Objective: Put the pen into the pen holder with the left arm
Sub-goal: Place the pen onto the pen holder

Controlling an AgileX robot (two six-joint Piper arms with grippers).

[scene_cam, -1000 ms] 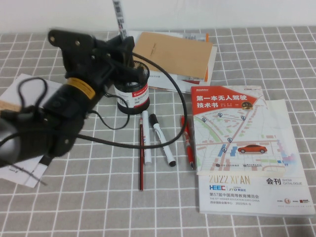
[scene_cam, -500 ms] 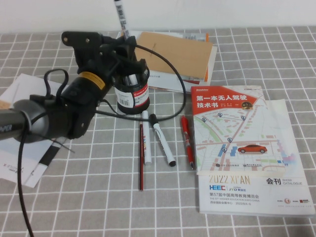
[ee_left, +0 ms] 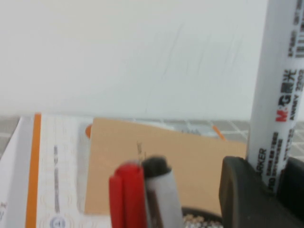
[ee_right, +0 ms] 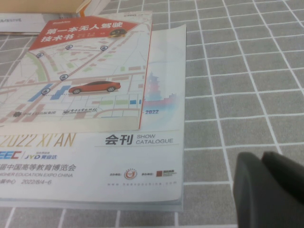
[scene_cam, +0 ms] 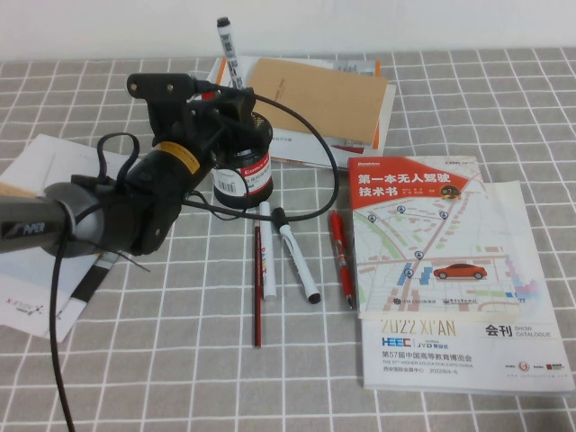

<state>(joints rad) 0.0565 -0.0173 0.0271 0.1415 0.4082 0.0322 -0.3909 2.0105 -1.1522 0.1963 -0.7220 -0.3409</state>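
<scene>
**Operator:** Lower now than a second ago: my left arm has carried the pen point(scene_cam: 227, 49) down, and the whole arm has shifted toward the pen holder point(scene_cam: 245, 171). Largest items first. The show catalogue point(scene_cam: 450, 288) lies flat on the checked cloth point(scene_cam: 180, 360), well apart from the work. The brown notebook point(scene_cam: 315, 99) sits just behind the holder.

**Supervisor:** Status of each tool?

**Operator:** The left gripper point(scene_cam: 236, 97) sits directly above the holder's mouth, clenched on the pen's lower barrel; the pen stands near upright, black cap on top. In the left wrist view the printed barrel point(ee_left: 278, 95) runs down between the dark fingers point(ee_left: 237, 190). Of the right gripper point(ee_right: 270, 190) only a dark edge shows in its own view, over the cloth beside the catalogue; whether its fingers are parted I cannot tell.

**Supervisor:** Handling notes?

**Operator:** I judge the pen light, stiff, and smooth-barrelled, so prone to slipping. The low grip suits insertion. A red pen tip point(ee_left: 127, 194) already stands in the holder; I should steer clear of it. Loose on the cloth: a second marker point(scene_cam: 295, 255), a red pen point(scene_cam: 342, 256), a white pen point(scene_cam: 267, 252), and a pencil point(scene_cam: 257, 288).
</scene>
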